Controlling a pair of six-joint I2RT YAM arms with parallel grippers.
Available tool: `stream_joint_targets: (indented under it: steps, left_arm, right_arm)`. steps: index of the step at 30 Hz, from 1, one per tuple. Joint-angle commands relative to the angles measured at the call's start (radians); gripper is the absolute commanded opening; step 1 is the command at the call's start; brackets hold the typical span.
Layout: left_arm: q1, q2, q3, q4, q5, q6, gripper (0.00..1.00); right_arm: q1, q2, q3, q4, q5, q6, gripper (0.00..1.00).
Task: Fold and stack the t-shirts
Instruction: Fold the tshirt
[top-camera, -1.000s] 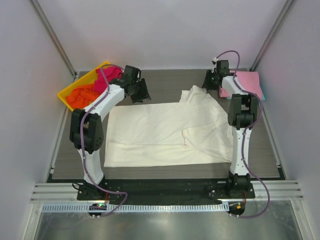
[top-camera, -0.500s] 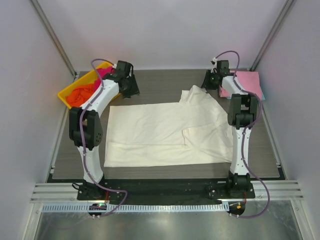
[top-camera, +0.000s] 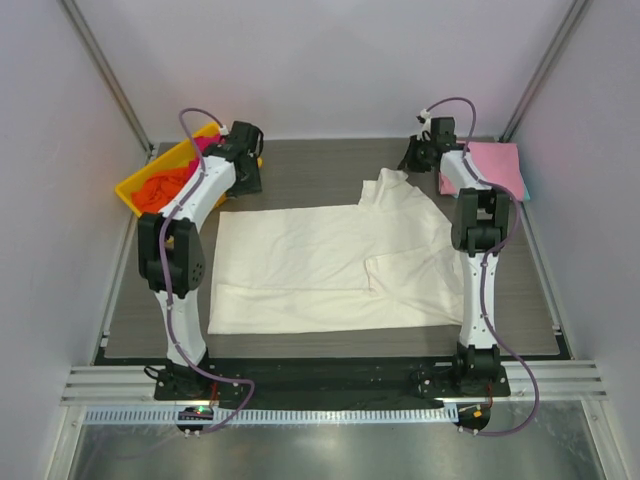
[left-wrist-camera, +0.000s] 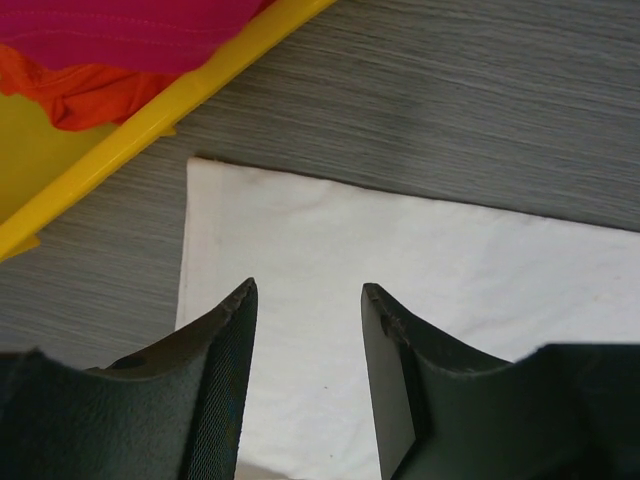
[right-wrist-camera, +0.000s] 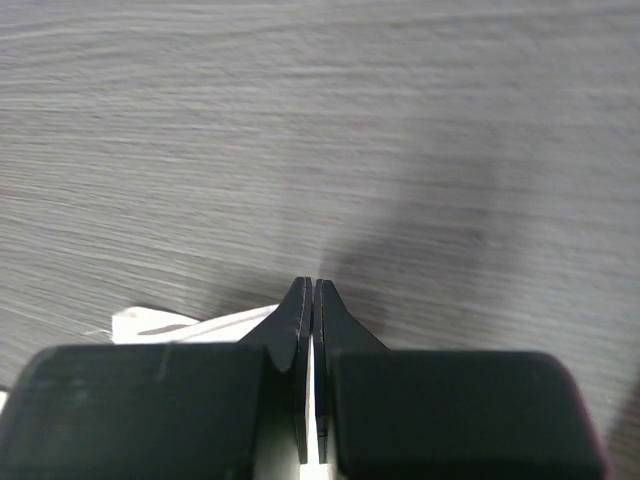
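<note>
Top view looks down from behind; wrist views hug the worktop, both apparently catching the cream-white t-shirt.

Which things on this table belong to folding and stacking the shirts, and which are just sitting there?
Part of the job:
- cream-white t-shirt, spread flat
- pink t-shirt, folded at the far right
- magenta t-shirt and orange t-shirt, bunched in the tray

Just sitting there:
- yellow tray, which only holds the waiting shirts
- table
</note>
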Motion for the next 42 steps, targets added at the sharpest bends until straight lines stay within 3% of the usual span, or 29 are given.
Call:
stream_joint_targets:
  steps: [1, 6, 14, 21, 29, 42]
  left_arm:
    - [0.008, 0.034, -0.014, -0.032, -0.130, 0.025, 0.47]
    - [0.029, 0.049, -0.010, 0.011, -0.140, 0.081, 0.45]
    - [0.034, 0.101, -0.007, 0.137, -0.018, 0.307, 0.46]
    - [0.054, 0.126, 0.005, 0.134, 0.076, 0.413, 0.46]
    - [0.071, 0.209, 0.052, 0.070, 0.150, 0.546, 0.44]
    - [0.109, 0.288, 0.090, 0.089, 0.153, 0.582, 0.44]
  right_arm:
    - [0.020, -0.041, 0.044, 0.114, -0.064, 0.004, 0.01]
    - [0.028, -0.055, 0.016, 0.177, -0.063, 0.009, 0.01]
    - [0.040, -0.093, -0.065, 0.298, 0.026, -0.005, 0.01]
    - [0.042, -0.106, -0.080, 0.307, 0.138, -0.014, 0.01]
    - [0.042, -0.129, -0.122, 0.321, 0.103, -0.010, 0.01]
    - [0.040, -0.187, -0.215, 0.341, 0.117, -0.023, 0.01]
